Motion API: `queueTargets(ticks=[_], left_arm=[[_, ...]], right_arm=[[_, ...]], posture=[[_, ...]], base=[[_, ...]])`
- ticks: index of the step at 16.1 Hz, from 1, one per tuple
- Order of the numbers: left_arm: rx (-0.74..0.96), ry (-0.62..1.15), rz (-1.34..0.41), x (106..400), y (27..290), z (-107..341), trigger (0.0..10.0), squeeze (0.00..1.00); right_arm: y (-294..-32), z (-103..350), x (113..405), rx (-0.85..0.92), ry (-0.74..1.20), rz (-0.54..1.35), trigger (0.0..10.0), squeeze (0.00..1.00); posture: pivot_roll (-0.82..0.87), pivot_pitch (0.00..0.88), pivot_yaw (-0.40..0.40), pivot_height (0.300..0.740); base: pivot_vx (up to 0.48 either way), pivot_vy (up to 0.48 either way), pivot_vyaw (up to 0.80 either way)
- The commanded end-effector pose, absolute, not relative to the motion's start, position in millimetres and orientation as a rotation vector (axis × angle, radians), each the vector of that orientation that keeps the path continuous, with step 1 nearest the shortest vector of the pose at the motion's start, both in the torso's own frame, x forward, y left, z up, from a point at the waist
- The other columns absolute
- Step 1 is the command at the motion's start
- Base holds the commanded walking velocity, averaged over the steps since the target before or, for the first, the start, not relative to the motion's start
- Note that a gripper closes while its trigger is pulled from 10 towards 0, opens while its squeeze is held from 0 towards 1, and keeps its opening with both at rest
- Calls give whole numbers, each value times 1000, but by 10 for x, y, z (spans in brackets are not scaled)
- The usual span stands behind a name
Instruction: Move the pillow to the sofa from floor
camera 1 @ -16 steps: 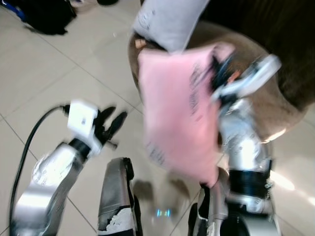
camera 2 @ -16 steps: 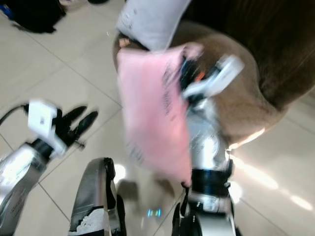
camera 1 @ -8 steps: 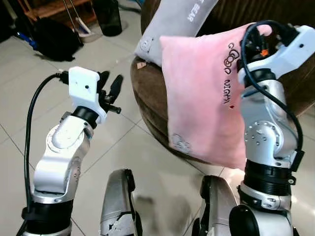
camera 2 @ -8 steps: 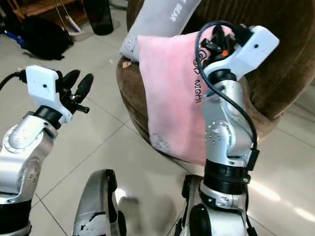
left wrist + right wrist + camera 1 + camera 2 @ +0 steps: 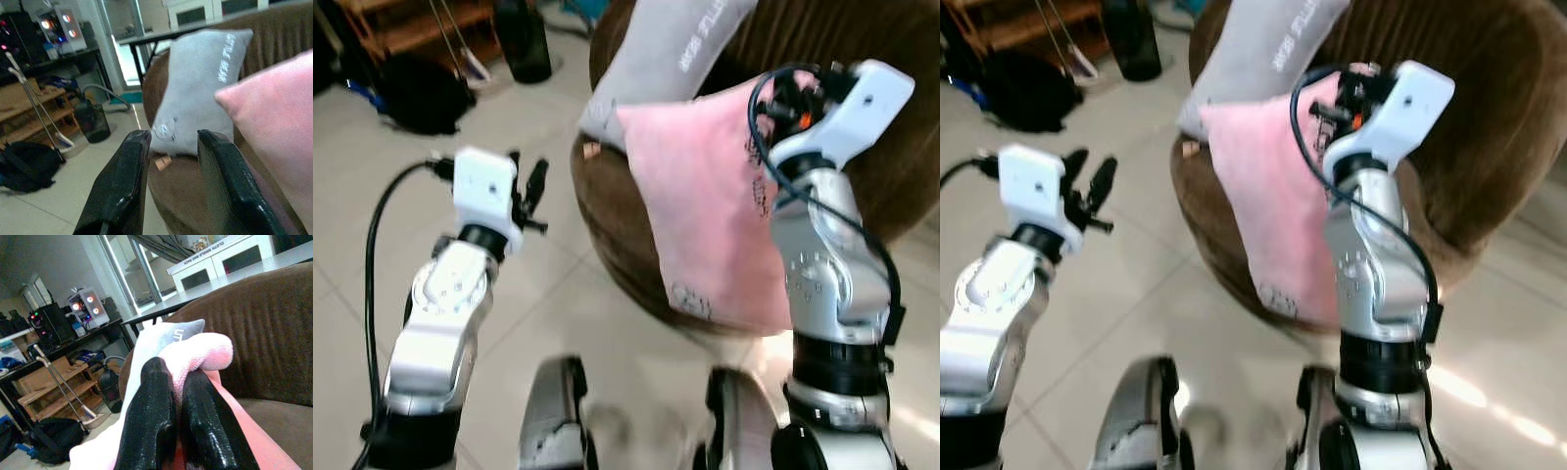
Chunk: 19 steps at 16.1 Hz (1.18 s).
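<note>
Pink pillow [image 5: 710,206] is off the floor, hanging by its top corner from the right gripper [image 5: 168,396], whose jaws are pinched tight on a fold of the fabric. It dangles against the front edge of the brown sofa [image 5: 1489,127], its lower edge below the seat line and its upper part overlapping the seat. A grey pillow [image 5: 661,59] already leans on the sofa back at about 11 o'clock from the pink one, just touching or nearly so; I cannot tell which. Left gripper [image 5: 171,181] is raised at 9 o'clock of the sofa, jaws moderately parted with nothing between them, well clear of the load. A dark bag [image 5: 416,93] lies on the tiled floor [image 5: 352,225] at 10 o'clock. My read: carry is nearly done, placement remains. To do it well I would lift the corner higher, push forward toward 12 o'clock until the whole pillow is over the seat, and only then part the jaws. Releasing here risks it sliding back to the floor.
</note>
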State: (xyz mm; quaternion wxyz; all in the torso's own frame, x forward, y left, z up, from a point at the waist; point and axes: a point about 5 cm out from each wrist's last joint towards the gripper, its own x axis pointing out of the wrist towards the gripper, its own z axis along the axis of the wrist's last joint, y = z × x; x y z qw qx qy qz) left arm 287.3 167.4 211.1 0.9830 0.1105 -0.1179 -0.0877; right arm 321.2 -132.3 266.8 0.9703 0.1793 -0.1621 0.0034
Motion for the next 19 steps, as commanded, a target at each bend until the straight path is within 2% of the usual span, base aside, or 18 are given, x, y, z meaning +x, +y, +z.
queueTargets(ticks=[1,9,12,14,19], left_arm=[[237,-271,-151,2891,1712,2185,10000,0],[237,-275,-178,2901,1643,2153,10000,0],[224,-275,-199,2902,1642,2147,10000,0],[216,-277,-204,2903,1652,2153,10000,0],[226,-271,-206,2909,1661,2146,10000,0]], right_arm=[[-1283,2874,3139,365,-413,35,10000,0],[-1281,2860,3136,373,-401,31,10000,0],[-1247,2808,3160,381,-371,45,10000,0],[-1129,2670,3207,273,-293,84,10000,0],[-1057,2624,3191,280,-286,103,10000,0]], posture=[[26,33,30,662],[21,25,33,737],[22,22,30,740],[23,22,30,740],[29,25,28,740]], base=[[0,0,0],[0,0,0],[0,0,0],[298,0,0],[316,0,0]])
